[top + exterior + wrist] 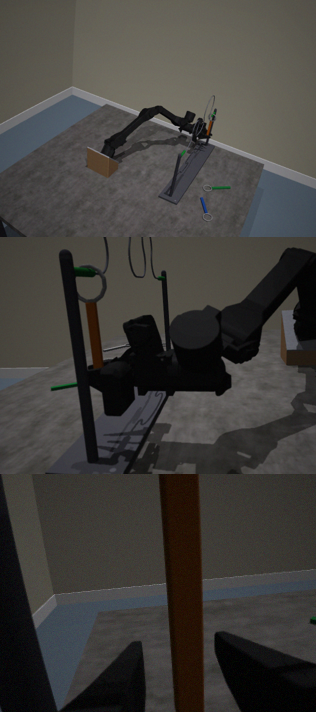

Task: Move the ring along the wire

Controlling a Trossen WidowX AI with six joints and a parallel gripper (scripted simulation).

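Observation:
The ring hangs on the green wire part beside the near post of the exterior view. Its orange handle points down. My gripper is partly open around the handle's lower end. The wrist view shows a gap between the handle and each finger; the handle's bottom end is out of that view. The other green part is at the other post.
The curved grey wire runs between the posts above the gripper. The handle-side post also stands close at the left in the wrist view. Both posts stand on a base plate. A green-handled ring and a blue-handled ring lie on the table.

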